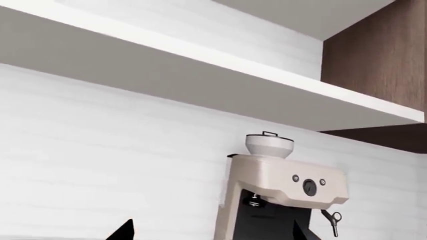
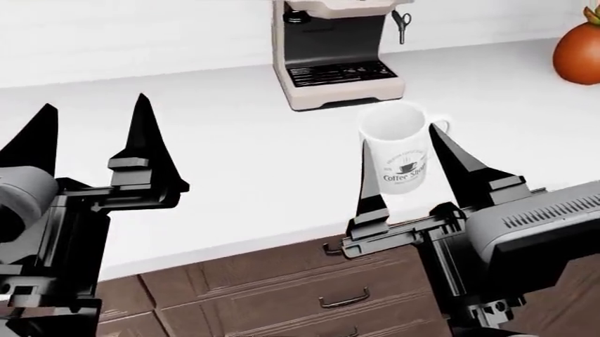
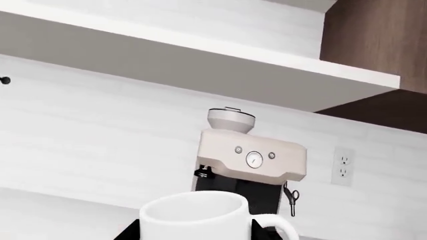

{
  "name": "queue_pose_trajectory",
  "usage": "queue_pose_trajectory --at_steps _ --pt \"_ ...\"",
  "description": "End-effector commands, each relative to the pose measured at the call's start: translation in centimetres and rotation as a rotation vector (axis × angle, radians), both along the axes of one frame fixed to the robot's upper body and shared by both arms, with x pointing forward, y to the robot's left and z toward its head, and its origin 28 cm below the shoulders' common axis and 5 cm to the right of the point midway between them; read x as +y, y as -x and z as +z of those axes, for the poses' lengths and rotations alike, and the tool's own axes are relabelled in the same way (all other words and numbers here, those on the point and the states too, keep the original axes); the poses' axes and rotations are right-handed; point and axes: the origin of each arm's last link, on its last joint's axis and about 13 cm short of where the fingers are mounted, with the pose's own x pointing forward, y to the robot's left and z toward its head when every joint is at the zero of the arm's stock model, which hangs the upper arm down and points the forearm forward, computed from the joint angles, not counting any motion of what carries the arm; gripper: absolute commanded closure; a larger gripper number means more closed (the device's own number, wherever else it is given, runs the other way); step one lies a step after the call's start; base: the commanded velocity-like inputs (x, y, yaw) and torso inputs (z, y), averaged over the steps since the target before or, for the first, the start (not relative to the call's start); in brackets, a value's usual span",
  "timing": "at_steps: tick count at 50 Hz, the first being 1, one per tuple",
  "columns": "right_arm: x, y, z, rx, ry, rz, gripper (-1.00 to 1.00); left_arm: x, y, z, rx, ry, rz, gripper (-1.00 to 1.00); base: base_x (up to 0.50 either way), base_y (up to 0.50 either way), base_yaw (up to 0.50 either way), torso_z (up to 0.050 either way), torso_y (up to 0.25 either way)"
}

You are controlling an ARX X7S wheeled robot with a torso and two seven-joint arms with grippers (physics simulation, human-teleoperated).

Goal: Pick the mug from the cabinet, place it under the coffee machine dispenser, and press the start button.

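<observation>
White tiled wall and a pale table fill my screens, with dark wooden drawers below the table's front edge. I have the mug [image 2: 397, 153] out of the cabinet already: it sits upright between the two fingers of my right tool [image 2: 409, 167], logo facing me, handle toward the right side, and the fingers look pressed against its sides, so I judge it gripped. Whether its base touches the table [image 2: 235, 140] or hangs just above it I cannot tell. In the right wrist view its open rim fills the near edge, with the coffee machine [image 3: 250, 162] straight ahead. So the pick is done, as I read it; the placing is not. The mug is still near the front of the table, well short of the drip grille [image 2: 339, 72], and the coffee machine dispenser [image 1: 253, 201] has nothing beneath it. After that the start button remains; I see a round gauge and small knobs on the face, but I cannot say which is the button. My left tool [image 2: 94, 140] hangs open and empty, apart from everything.
</observation>
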Motion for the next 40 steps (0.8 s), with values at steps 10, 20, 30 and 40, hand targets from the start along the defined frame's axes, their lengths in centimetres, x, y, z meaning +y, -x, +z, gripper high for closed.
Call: queue_pose_trajectory --at_steps 10,20,30,40 --pt "0.02 -0.12 0.08 -0.017 0.014 -0.005 1.0 -0.01 0.01 -0.01 0.002 -0.001 -0.002 -1.0 0.0 0.0 0.5 0.0 0.0" --pt "-0.03 -0.14 0.07 -0.017 0.012 -0.005 1.0 -0.07 -0.06 -0.1 0.006 -0.005 -0.005 -1.0 0.0 0.0 0.5 0.0 0.0" --pt "-0.05 -0.15 0.09 -0.019 0.01 -0.006 1.0 -0.09 -0.09 -0.12 0.007 -0.007 -0.005 -1.0 0.0 0.0 0.5 0.0 0.0" --pt "-0.1 -0.04 0.2 -0.028 -0.002 -0.008 1.0 -0.11 -0.04 -0.13 0.007 -0.008 -0.006 -1.0 0.0 0.0 0.5 0.0 0.001"
